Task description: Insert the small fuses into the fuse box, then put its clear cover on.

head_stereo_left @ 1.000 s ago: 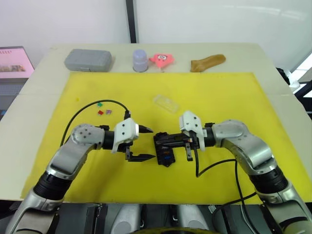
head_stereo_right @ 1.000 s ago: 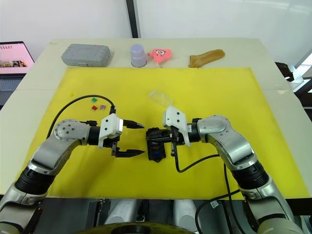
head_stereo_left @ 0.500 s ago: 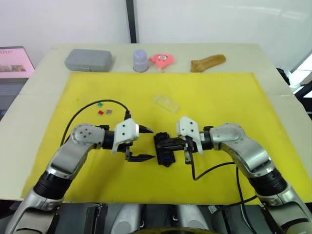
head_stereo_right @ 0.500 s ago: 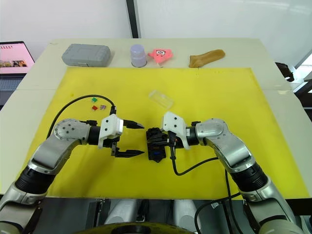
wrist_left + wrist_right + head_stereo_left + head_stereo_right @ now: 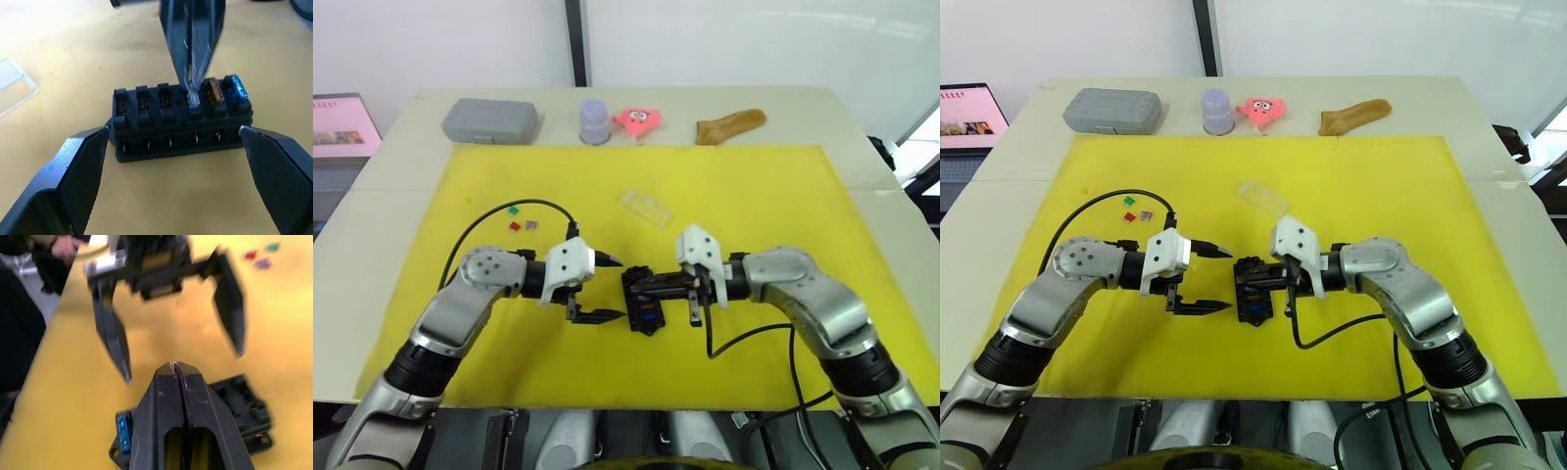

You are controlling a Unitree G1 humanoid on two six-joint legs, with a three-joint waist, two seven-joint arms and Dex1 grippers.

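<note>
The black fuse box (image 5: 643, 304) lies on the yellow mat (image 5: 754, 196), between my two grippers. An amber fuse (image 5: 213, 91) and a blue fuse (image 5: 238, 88) sit in its end slots. My right gripper (image 5: 640, 286) is shut, its tips pressing a pale grey fuse (image 5: 194, 101) down at the slot beside the amber one. My left gripper (image 5: 619, 288) stands open just left of the box, one finger on each side of its end. The clear cover (image 5: 645, 208) lies farther back on the mat. Green (image 5: 513, 209), red (image 5: 516, 226) and purple (image 5: 530, 225) fuses lie loose at the left.
Along the table's far edge stand a grey case (image 5: 490, 119), a lilac cup (image 5: 594, 121), a pink toy (image 5: 639, 119) and a brown object (image 5: 730, 125). A laptop (image 5: 337, 127) sits off the table's left. Black cables loop from both wrists over the mat.
The right wrist shifted a little left toward the box and back again, its tips staying at the box. The left gripper has barely moved and stays open.
</note>
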